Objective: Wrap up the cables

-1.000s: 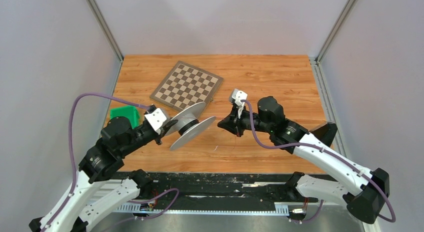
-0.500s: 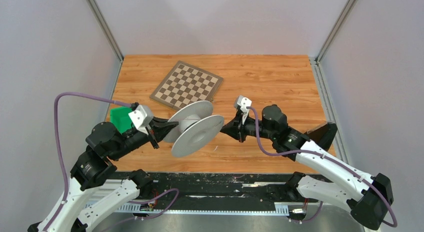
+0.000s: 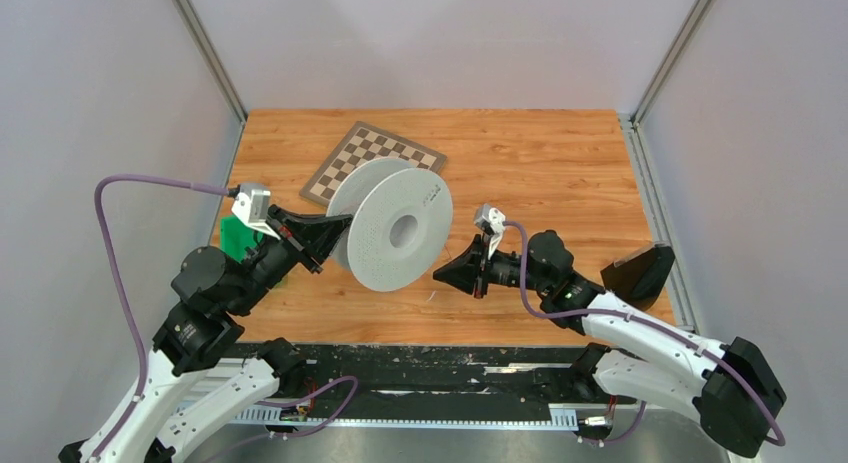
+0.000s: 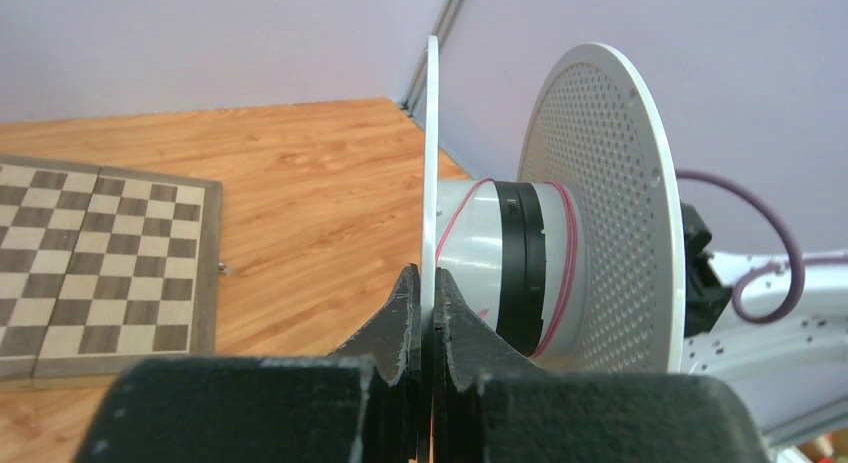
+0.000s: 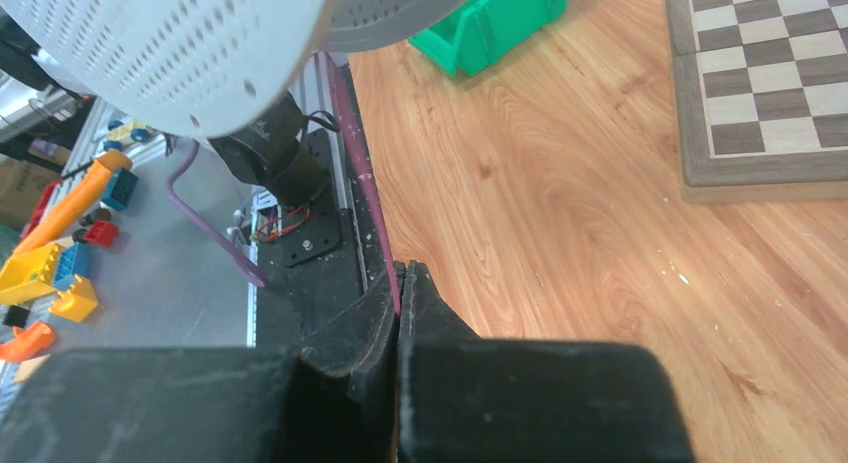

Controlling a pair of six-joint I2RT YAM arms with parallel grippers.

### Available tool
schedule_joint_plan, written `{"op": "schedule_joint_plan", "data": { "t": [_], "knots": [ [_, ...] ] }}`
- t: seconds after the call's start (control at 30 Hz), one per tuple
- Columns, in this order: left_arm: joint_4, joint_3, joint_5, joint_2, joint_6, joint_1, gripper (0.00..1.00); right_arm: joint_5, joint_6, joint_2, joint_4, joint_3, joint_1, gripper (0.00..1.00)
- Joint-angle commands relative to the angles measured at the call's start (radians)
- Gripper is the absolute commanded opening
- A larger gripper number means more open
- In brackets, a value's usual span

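Loosely wound, the pink cable (image 4: pixel 462 205) makes a few turns around the hub of a white perforated spool (image 3: pixel 395 233), on either side of a black band on that hub. A single strand of it (image 5: pixel 360 173) runs from under the spool's flange down to the right gripper (image 5: pixel 400 273), whose jaws are closed and pinch that strand between their tips. The spool hangs in the air above the tabletop (image 3: pixel 540 163), tilted so that one round face is turned up toward the overhead camera, and in that view it covers the near corner of the chessboard (image 3: pixel 350 158). The left gripper (image 4: pixel 425 283) carries it: its jaws are clamped on the thin rim of the flange nearer to it, with the hub and the second flange beyond. The right gripper sits lower, near the spool's right side but apart from it. A green bin (image 3: pixel 240 238) stands at the tabletop's left edge, partly behind the left arm. Past the tabletop's near edge, the right wrist view shows coloured toy bricks (image 5: pixel 60 233) on a grey surface.
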Motion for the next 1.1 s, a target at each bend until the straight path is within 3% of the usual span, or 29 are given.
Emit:
{"op": "schedule_joint_plan", "data": {
  "t": [0.0,0.43,1.07],
  "knots": [
    [0.206,-0.002,-0.127,-0.008,-0.165,0.002,0.00,0.000,0.083,0.021,0.145,-0.012,0.023,0.01],
    [0.225,-0.018,-0.296,0.009,-0.268,0.002,0.00,0.084,0.109,0.089,0.187,-0.027,0.113,0.00],
    [0.224,-0.037,-0.394,0.016,-0.293,0.002,0.00,0.178,0.129,0.239,0.232,0.019,0.242,0.01]
  ]
}}
